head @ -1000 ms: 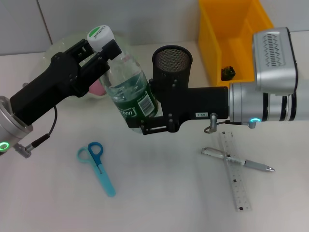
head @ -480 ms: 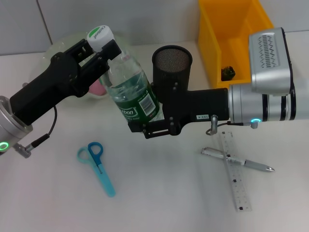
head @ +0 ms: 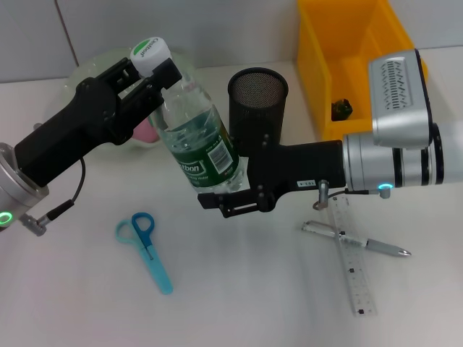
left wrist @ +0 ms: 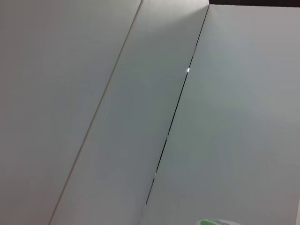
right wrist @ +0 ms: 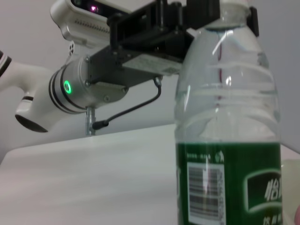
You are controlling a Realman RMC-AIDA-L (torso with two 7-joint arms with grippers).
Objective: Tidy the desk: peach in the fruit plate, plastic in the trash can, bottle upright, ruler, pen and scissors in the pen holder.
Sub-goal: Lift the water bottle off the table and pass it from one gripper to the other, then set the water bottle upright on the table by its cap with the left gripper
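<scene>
A clear water bottle [head: 201, 137] with a green label and a white-green cap stands nearly upright, its base low over the table. My left gripper [head: 148, 72] is shut on its neck just under the cap. Just below and right of the bottle's base, my right gripper [head: 226, 204] is open and apart from it. The right wrist view shows the bottle [right wrist: 227, 140] close up, with the left gripper [right wrist: 187, 18] clamped at its top. Blue scissors [head: 148, 249], a ruler [head: 352, 267] and a pen [head: 358, 241] lie on the table. The black mesh pen holder [head: 257, 101] stands behind the right arm.
A pale green fruit plate [head: 98, 61] at the back left holds a pink peach [head: 148, 131], mostly hidden by the left arm. The yellow bin [head: 340, 69] at the back right holds a small dark item [head: 342, 108]. The left wrist view shows wall panels and the bottle's cap at the bottom edge.
My right gripper has drawn away from the bottle's base, sliding down and to the right. The bottle has stayed still in the left gripper.
</scene>
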